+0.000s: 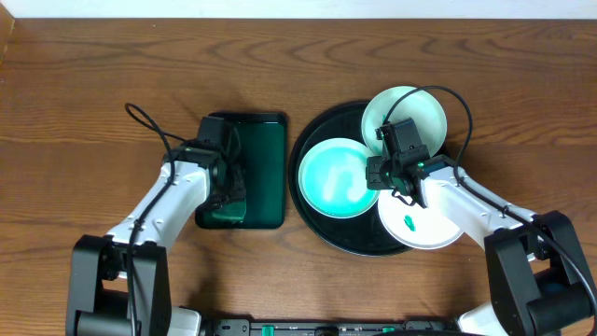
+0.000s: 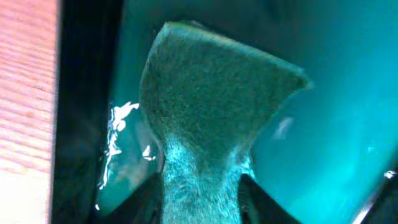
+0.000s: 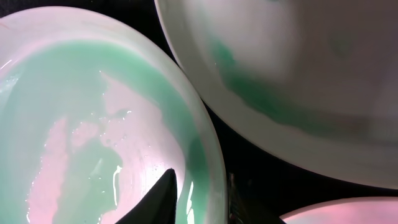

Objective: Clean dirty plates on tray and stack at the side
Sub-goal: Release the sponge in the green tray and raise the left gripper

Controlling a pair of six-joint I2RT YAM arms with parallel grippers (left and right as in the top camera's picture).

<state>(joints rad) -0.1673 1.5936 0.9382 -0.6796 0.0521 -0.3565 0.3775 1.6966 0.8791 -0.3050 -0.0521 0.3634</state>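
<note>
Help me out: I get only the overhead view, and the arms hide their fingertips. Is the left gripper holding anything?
Observer: No. In the left wrist view, the left gripper is open around a green scrubbing pad at its narrow end.
Operator: What is under the pad?
Observer: The green tray, with wet-looking glints on its floor.
Operator: And the right gripper?
Observer: Its fingers straddle the rim of the plate nearest the green tray, one finger inside over green liquid. I cannot tell if it is clamped.
</note>
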